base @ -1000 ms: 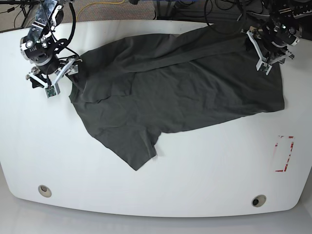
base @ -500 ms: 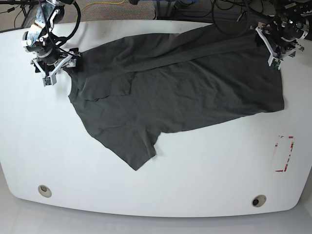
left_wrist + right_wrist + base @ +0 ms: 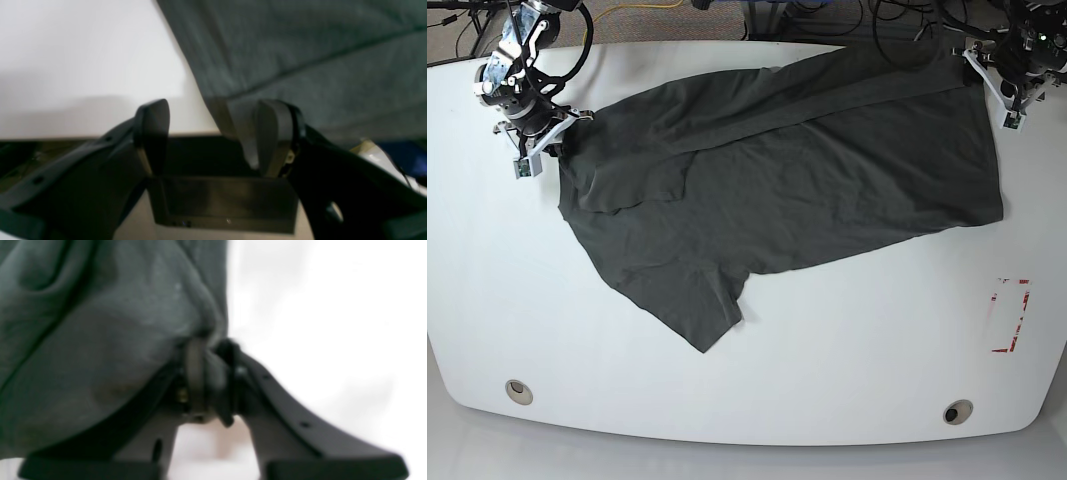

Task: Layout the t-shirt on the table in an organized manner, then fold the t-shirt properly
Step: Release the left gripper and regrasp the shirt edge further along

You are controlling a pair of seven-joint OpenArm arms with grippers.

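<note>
Left wrist view: left gripper (image 3: pixel 213 133) jaws stand apart, a wide gap between the two dark fingers (image 3: pixel 151 133). The t-shirt (image 3: pixel 300 56) fills the upper right; one corner of its edge hangs down against the inner face of one finger, but nothing pinches it. White table (image 3: pixel 83 60) to the upper left, its edge running just behind the fingertips. Judgement: this gripper holds nothing, the cloth only brushes it. Right wrist view: right gripper (image 3: pixel 208 373), fingers drawn together on a bunched edge of the t-shirt (image 3: pixel 100 340); cloth gathers into the pinch and spreads away to the left, bare table (image 3: pixel 317 306) to the right. Picture blurred, but the clamp reads clearly. Base view: t-shirt (image 3: pixel 777 190) lies spread across the far half of the table (image 3: pixel 827 400), long axis running side to side, slightly slanted, one sleeve pointing toward the near edge, a fold along the far side. Right gripper (image 3: pixel 532 150) at the shirt's left end near the collar side; left gripper (image 3: pixel 1005 95) at the far right corner by the hem. Judgement: layout step only partly done; the coming move turns on the shirt stretching between the two grippers, and the left must re-grip the hem corner, which lies right at its fingers.
</note>
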